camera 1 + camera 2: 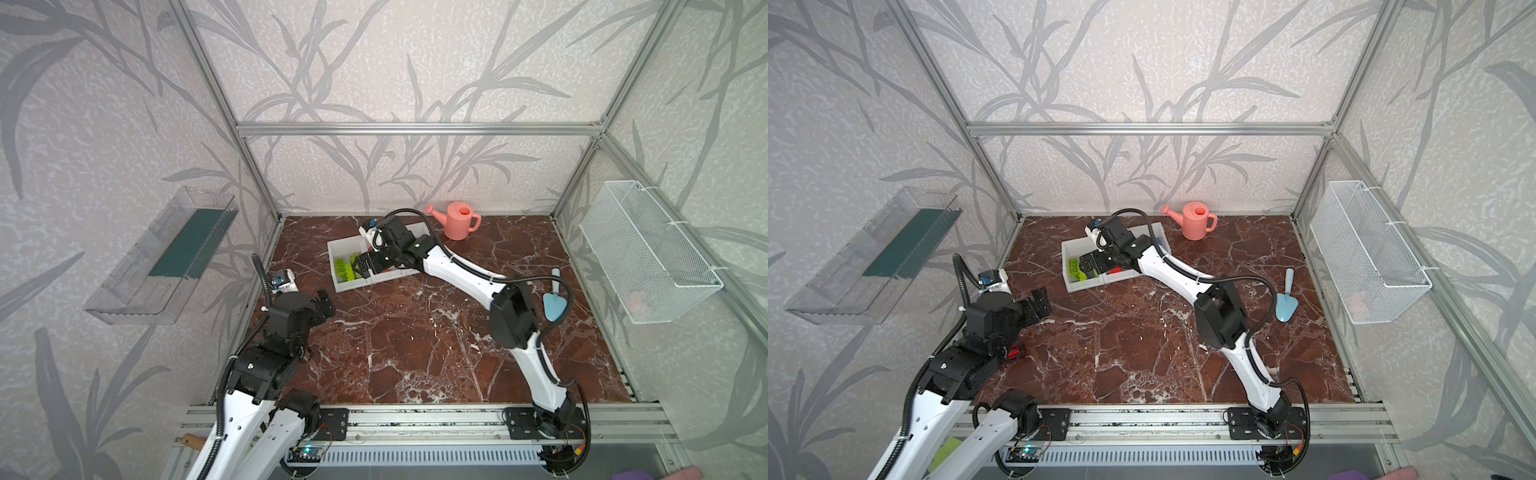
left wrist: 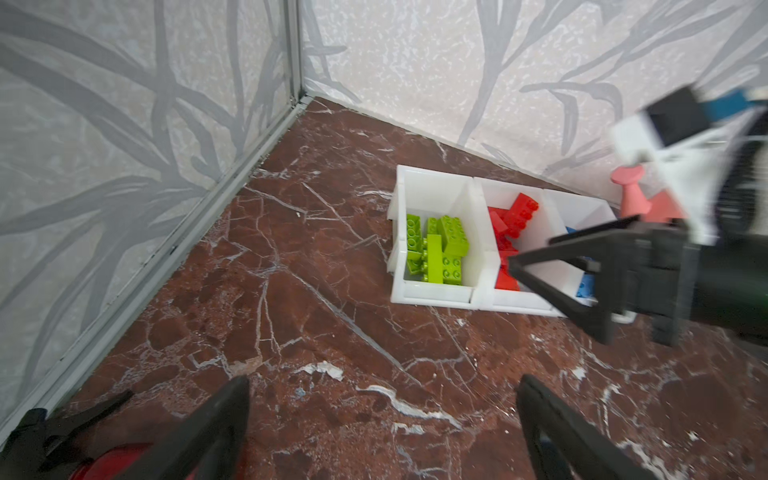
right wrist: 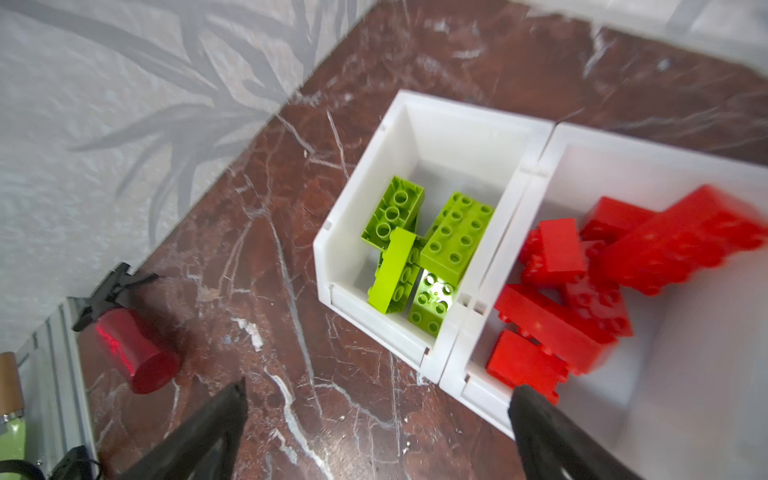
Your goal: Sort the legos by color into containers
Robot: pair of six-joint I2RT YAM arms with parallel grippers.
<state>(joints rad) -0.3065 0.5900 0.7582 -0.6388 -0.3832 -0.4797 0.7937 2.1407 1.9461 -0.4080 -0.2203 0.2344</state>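
Plainly, the left gripper (image 1: 327, 302) hangs near the left wall, jaws apart and empty, with a red toy extinguisher (image 3: 133, 353) lying on the surface (image 1: 415, 332) beside its arm. Further right, at the far side, the containers (image 2: 434, 296) hold green legos (image 3: 415, 253) in the left bin, red legos (image 3: 582, 282) in the middle and blue legos (image 2: 585, 287) on the right. The right gripper (image 1: 360, 267) hovers over the green and red bins, jaws wide, holding nothing. The bricks look light, stiff and slick, best pinched across their flat long sides. Bin walls crowd any reach inside; the middle surface lies open.
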